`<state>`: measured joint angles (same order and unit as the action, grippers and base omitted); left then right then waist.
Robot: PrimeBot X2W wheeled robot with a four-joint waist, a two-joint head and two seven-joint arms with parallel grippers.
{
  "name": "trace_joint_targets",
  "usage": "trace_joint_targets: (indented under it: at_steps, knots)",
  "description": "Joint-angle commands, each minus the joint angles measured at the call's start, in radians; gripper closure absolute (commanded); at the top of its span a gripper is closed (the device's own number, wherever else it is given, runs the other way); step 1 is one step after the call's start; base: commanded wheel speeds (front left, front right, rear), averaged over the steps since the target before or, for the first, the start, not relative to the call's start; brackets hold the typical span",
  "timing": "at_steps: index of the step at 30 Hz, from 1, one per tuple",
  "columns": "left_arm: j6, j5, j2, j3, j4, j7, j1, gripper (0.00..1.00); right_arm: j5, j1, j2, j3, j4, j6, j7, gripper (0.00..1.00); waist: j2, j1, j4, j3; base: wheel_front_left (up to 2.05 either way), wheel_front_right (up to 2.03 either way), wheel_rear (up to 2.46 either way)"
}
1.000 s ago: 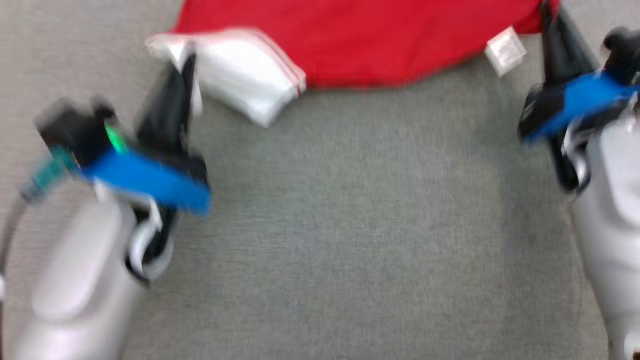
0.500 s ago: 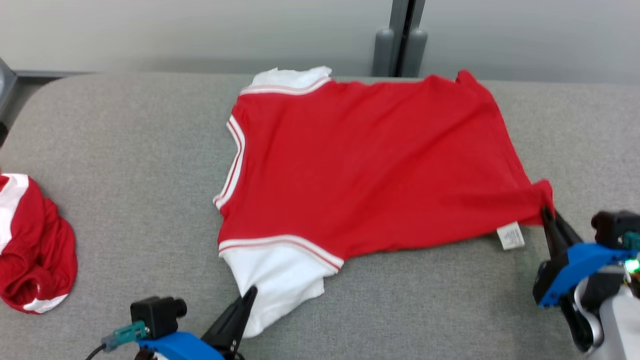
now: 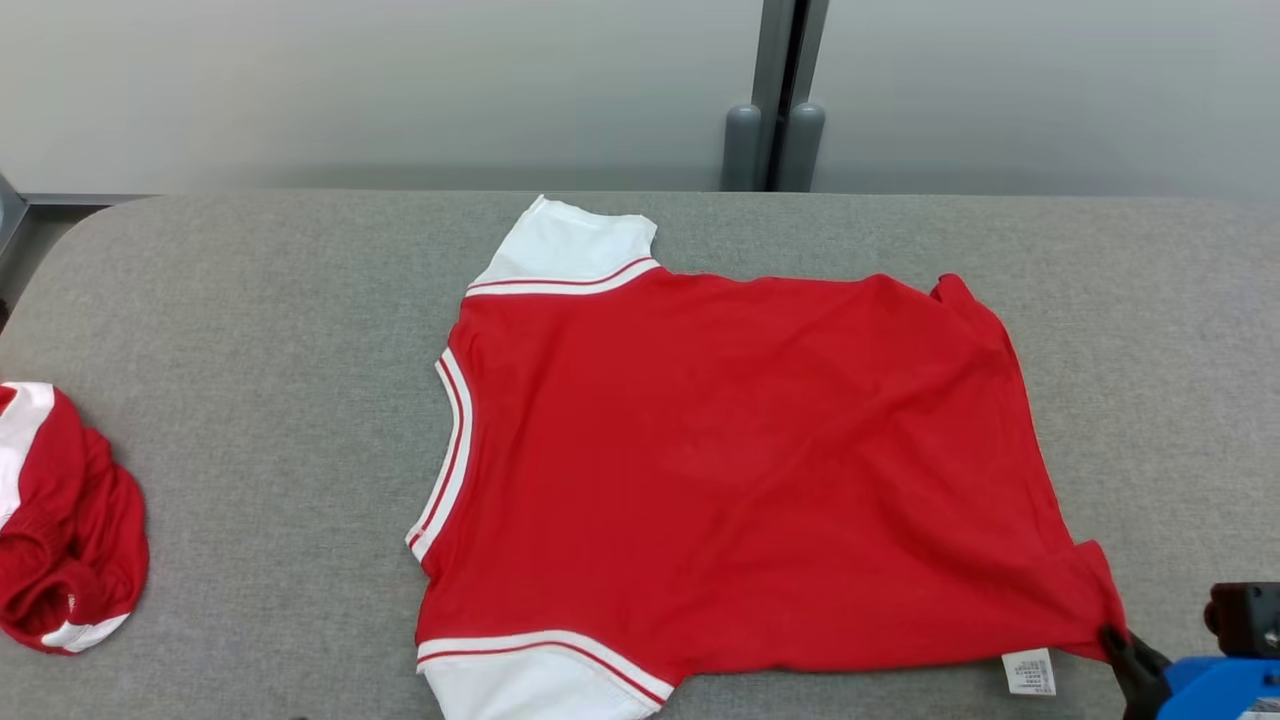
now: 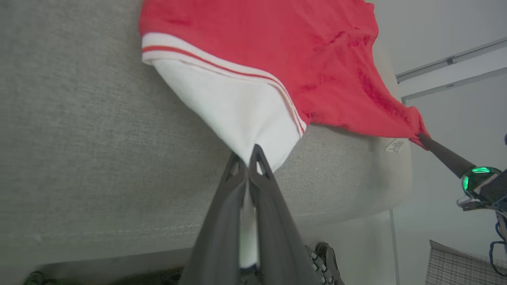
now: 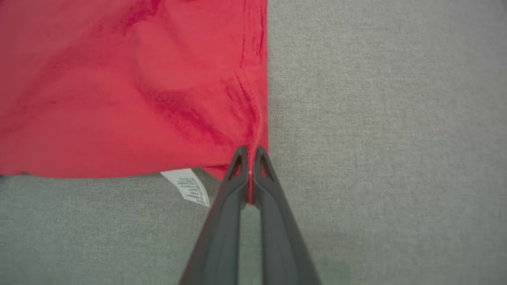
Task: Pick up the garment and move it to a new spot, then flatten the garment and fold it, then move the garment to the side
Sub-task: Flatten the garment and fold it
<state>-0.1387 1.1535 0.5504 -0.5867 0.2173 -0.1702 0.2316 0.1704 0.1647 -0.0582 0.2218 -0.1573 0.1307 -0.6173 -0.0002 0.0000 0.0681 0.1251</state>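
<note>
red shirt [image 3: 740, 470] spread on grey table [image 3: 250, 330], L gripper [image 4: 248, 152] clamped on its white sleeve [image 4: 233, 103], R gripper [image 5: 250, 150] clamped on hem corner beside label [image 5: 188, 186]

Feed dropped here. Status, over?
Left gripper shut on red shirt's white sleeve. Right gripper shut on hem corner. Shirt spread on table. Bunched garment apart, left.

Grey fabric-covered table [image 3: 250, 330], rounded corner at 10 o'clock. Crumpled red/white cloth [image 3: 60, 520] on it at 8 o'clock, by the edge. Pale wall [image 3: 400, 90] behind; 2 grey cylindrical posts [image 3: 742, 145] at 12, dark vertical strip [image 3: 790, 50] btw them. L wrist view: plaid fabric [image 4: 463, 265] at 4 o'clock, off the table.
</note>
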Motion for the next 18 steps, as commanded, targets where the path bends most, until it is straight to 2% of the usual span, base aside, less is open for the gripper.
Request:
trace_joint_targets:
  at_steps: [1, 6, 12, 18]
  knots:
    - [-0.009, 0.011, 0.005, 0.033, 0.05, 0.024, 0.008, 1.0, 0.005, 0.028, 0.005, 0.014, -0.057, 0.0, -0.02, 1.0, 0.0002, 0.0, -0.008, -0.001, 0.0, 0.0, 0.0]
    - [0.0, -0.013, 0.001, 0.05, 0.082, 0.044, -0.037, 1.0, 0.011, -0.011, 0.007, 0.007, -0.068, 0.0, -0.006, 1.0, 0.0002, 0.0, -0.018, 0.004, 0.0, 0.0, 0.0]
    - [0.016, -0.05, -0.052, 0.072, 0.05, 0.072, -0.178, 1.0, 0.001, -0.082, 0.007, -0.01, -0.005, 0.0, 0.01, 1.0, 0.0002, 0.0, -0.014, 0.025, 0.0, 0.0, 0.0]
    - [0.04, -0.028, -0.121, 0.09, -0.035, 0.097, -0.282, 1.0, 0.013, -0.16, 0.007, -0.015, 0.045, 0.0, 0.039, 1.0, 0.0002, 0.0, -0.013, 0.069, 0.0, 0.0, 0.0]
